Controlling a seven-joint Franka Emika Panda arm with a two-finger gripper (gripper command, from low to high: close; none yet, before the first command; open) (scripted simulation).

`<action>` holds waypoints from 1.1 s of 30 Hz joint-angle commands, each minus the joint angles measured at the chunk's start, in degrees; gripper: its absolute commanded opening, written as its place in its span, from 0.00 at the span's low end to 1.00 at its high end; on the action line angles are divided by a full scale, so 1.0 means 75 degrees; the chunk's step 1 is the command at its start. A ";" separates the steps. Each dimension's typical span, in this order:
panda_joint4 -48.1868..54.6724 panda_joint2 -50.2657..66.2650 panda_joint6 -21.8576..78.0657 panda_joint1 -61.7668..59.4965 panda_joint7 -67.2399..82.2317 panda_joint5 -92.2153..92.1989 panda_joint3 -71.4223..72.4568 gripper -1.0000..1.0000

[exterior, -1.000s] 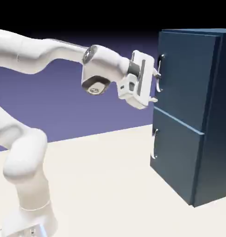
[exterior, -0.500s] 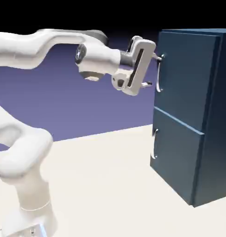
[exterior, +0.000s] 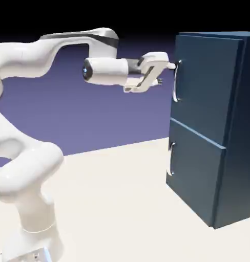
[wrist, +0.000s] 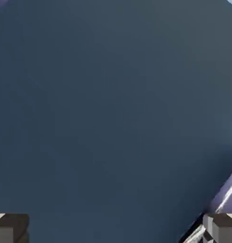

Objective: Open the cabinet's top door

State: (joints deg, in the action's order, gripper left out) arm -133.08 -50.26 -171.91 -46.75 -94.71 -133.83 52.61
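The dark navy cabinet (exterior: 219, 128) stands at the right of the exterior view. Its top door (exterior: 204, 84) is flush and shut, with a curved silver handle (exterior: 175, 82) along its left edge. My gripper (exterior: 165, 73) is open, level with the handle's upper end and right in front of it; one finger reaches the handle's top and nothing is held. In the hand view the blue top door (wrist: 113, 109) fills the picture. The handle (wrist: 226, 195) shows as a silver streak just above the right fingertip (wrist: 222, 228), outside the gap between the tips, while my gripper (wrist: 116, 230) faces bare panel.
Below the top door sits the lower door (exterior: 196, 171) with its own silver handle (exterior: 170, 159). The cream table (exterior: 117, 204) stretches between the robot's base and the cabinet.
The hand has risen and rolled from standing edge-on to lying nearly flat. It now points at the handle's upper end. The jaws stayed open and the door has not moved.
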 commanded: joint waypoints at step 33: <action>0.0399 0.1419 0.1204 0.0160 0.0687 -0.4290 0.0193 0.00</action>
State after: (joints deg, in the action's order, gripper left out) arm -130.07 -39.62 -162.92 -45.56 -89.58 -165.92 54.05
